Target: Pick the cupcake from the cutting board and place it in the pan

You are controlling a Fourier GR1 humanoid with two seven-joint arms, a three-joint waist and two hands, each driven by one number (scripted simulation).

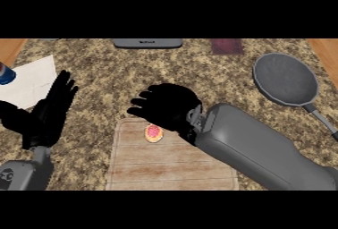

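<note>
Right hand (166,107) is hovering, fingers half-curled and holding nothing, just above the cupcake (154,133) sitting near the cutting board's (171,165) far edge; light, soft, crushable, so probably best pinching its sides, pan (286,79) waiting at bench's right.

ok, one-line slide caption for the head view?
Right hand hovers over the cupcake on the cutting board; pan waits at right, left hand rests open.
</note>
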